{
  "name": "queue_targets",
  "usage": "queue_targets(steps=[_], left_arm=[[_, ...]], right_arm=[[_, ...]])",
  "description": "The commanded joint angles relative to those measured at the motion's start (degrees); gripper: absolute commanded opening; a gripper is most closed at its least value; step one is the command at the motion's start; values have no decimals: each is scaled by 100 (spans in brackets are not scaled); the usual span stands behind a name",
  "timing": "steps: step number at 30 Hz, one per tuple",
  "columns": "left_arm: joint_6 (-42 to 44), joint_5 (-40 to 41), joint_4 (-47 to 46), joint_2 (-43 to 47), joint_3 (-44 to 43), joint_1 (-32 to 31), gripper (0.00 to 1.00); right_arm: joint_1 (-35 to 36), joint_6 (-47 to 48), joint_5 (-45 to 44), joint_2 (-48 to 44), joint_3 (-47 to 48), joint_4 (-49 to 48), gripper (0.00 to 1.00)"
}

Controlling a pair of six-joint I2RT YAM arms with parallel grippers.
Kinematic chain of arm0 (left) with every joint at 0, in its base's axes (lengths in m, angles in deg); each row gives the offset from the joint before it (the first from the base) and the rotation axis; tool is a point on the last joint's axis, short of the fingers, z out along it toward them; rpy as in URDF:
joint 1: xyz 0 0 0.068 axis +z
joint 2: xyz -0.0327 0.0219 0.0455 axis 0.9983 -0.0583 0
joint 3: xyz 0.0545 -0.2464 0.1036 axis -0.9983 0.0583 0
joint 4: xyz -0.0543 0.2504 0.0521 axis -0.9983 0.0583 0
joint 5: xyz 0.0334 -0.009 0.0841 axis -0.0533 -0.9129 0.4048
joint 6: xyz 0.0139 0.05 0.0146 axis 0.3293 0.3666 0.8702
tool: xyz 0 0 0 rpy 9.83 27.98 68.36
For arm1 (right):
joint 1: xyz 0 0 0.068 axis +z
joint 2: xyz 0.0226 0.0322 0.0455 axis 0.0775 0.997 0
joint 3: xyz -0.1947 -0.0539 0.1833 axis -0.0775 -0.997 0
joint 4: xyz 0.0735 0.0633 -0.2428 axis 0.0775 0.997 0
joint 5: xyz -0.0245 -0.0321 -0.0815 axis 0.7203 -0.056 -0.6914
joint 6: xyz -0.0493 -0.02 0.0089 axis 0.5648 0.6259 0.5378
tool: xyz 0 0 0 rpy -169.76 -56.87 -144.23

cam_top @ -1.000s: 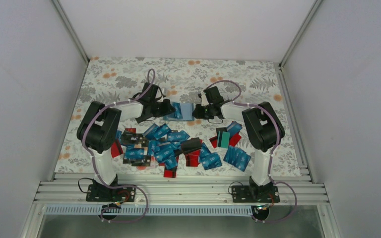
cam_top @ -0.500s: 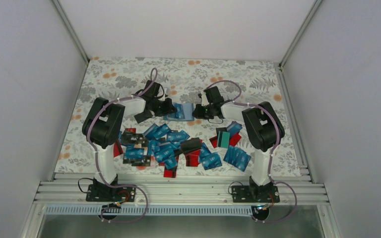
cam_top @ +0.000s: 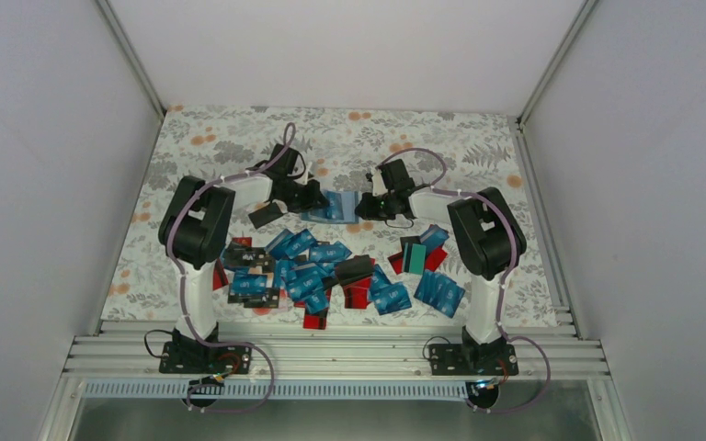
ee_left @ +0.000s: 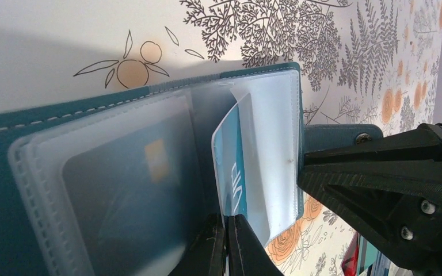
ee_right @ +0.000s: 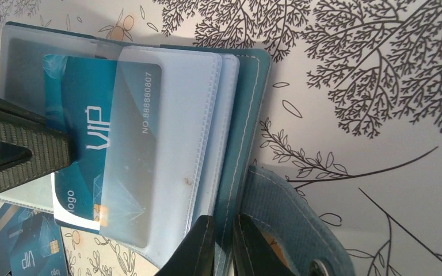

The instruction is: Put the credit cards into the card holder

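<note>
The card holder (cam_top: 335, 204) lies open on the flowered tablecloth (cam_top: 221, 138), beyond the heap of loose cards (cam_top: 317, 271) and between my two arms. My right gripper (ee_right: 223, 236) is pinched tight on the holder's right edge, cover and a few clear leaves together, which I take to be steadying it. My left gripper (ee_left: 225, 236) is clamped on the outer edge of one blue card (ee_right: 83, 138), which sits about halfway inside a clear sleeve (ee_right: 167, 132) (its number reads through the plastic). I judge the card light, stiff and slick. A grip on its bare edge is right, but it could pivot between the fingers if a corner catches on the pocket seam. The sleeves look thin and floppy, and likely to buckle rather than guide, so the push should run flat along the pocket. The holder itself seems light enough to skid on the cloth without the right-hand pinch. I can't make out how deep the pocket goes, because the frosted plastic blurs the card's far end. I also can't tell whether the left fingers grip only the card or a sleeve lip as well, as they are cut off at the bottom of the left wrist view. From overhead the holder is too small to read. Its strap (ee_right: 288, 224) runs off the frame.
</note>
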Motion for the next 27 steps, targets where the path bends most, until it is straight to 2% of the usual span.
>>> queue_targets(steps=[1,27], left_arm=[[264,-137,271,-243,-101,-21,2],[302,-349,346,-652,-435,-118,2]], right_arm=[[40,142,217,224,131,73,11],[67,197,313,351,219,126,10]])
